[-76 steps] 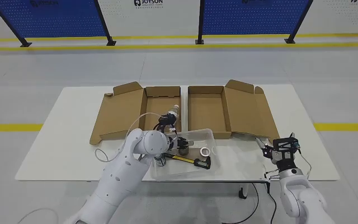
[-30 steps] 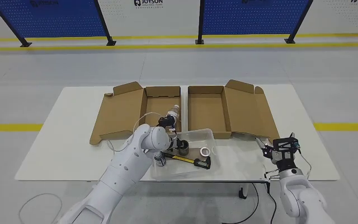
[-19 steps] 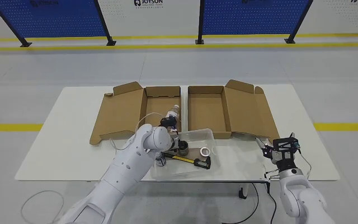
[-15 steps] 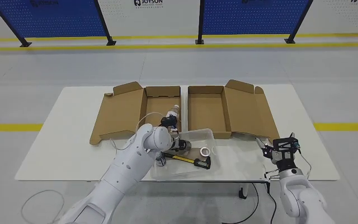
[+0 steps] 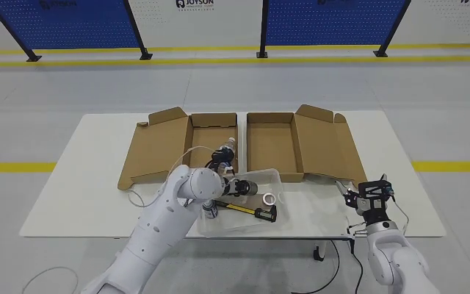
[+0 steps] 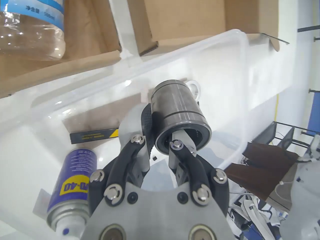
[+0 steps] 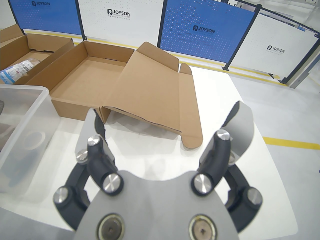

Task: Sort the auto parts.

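We see the dark steel cylindrical bearing [image 6: 178, 116] pinched in the left gripper [image 6: 166, 131]: one finger sits inside the bore, the other presses the outer wall, so the jaws are nearly closed w/ only the sleeve wall between them. The part lies tilted, inside the outline of the clear plastic bin [image 6: 175, 51], near its far wall. In the bin are a blue spray can [image 6: 75, 183], a black-and-yellow bar [image 6: 93, 134] and a white ring [image 5: 269, 198]. Beyond the bin is the left cardboard box [image 5: 213, 136] w/ a clear plastic bottle [image 6: 30, 18], and beside it the right cardboard box [image 7: 95, 76]. The right gripper [image 7: 167, 112] hangs over the white table [image 7: 225, 96], jaws spread wide, holding nothing.
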Tool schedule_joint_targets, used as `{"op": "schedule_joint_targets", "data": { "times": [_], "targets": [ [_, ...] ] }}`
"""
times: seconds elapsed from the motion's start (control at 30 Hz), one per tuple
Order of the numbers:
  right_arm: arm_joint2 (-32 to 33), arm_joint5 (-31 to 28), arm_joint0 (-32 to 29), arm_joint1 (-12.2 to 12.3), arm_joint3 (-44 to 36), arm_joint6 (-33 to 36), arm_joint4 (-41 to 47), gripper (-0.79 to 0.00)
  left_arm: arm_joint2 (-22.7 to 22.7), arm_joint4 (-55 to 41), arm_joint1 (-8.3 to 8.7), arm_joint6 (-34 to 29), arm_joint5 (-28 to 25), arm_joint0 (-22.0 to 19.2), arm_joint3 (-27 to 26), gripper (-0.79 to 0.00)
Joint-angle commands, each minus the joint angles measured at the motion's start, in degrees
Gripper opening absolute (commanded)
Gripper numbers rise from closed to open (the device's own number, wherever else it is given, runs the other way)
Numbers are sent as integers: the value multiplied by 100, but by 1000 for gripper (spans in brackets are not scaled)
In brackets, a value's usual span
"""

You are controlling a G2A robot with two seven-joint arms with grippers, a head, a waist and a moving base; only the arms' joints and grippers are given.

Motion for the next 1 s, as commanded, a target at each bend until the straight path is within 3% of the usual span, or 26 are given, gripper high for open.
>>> {"op": "schedule_joint_targets", "data": {
  "times": [0.0, 0.23, 0.43, 0.77, 0.97],
  "targets": [
    [0, 0, 0, 0, 0, 0, 0, 0, -180, -203, 52, -125, -186, 178, -400, -785],
    [0, 0, 0, 0, 0, 0, 0, 0, -688, -926, 218, -772, -866, 743, -1478, -785],
    [0, 0, 0, 0, 0, 0, 0, 0, -957, -1230, 323, -1046, -1066, 1009, -1970, -785],
    [0, 0, 0, 0, 0, 0, 0, 0, -1160, -846, 435, -740, -864, 1027, -1997, -785],
    [0, 0, 0, 0, 0, 0, 0, 0, -1273, -198, 484, -307, -404, 871, -1964, -785]
  ]
}}
